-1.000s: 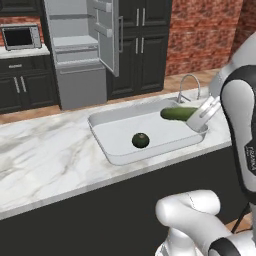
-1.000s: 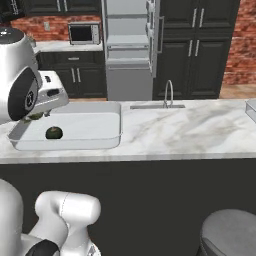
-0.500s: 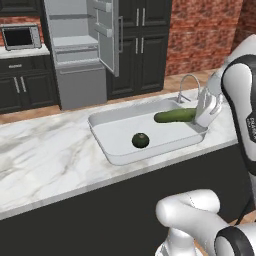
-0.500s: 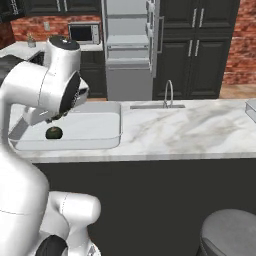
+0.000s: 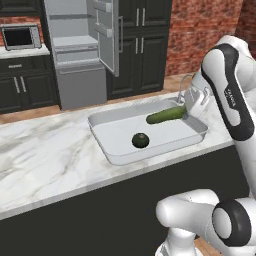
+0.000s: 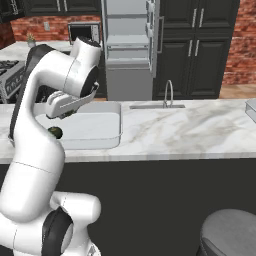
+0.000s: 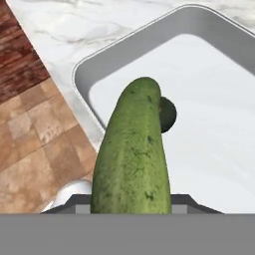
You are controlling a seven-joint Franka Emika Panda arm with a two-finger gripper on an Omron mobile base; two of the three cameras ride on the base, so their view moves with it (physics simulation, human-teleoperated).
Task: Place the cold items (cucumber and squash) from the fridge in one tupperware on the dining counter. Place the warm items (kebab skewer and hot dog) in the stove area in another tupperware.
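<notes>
My gripper (image 5: 189,107) is shut on the cucumber (image 5: 165,116), a long dark green one held level above the right half of a white tupperware (image 5: 100,146) on the marble dining counter. The hand view looks along the cucumber (image 7: 132,159) at the tupperware (image 7: 114,55) below. A small round dark green squash (image 5: 140,140) lies on the tupperware's floor, under and past the cucumber's free end; it shows as the squash (image 7: 168,113) and as the squash (image 6: 55,132). The kebab skewer and hot dog are out of view.
The fridge (image 5: 82,55) stands open at the back, a microwave (image 5: 20,37) to its left. A sink faucet (image 6: 167,92) sits at the counter's back edge. A stove (image 6: 10,75) is at far left, another container (image 6: 251,107) at the counter's right end, a stool (image 6: 230,232) below.
The arm has swung and its elbow has risen. The cucumber, still gripped, has moved a little left, further in over the tupperware. The squash has not moved.
</notes>
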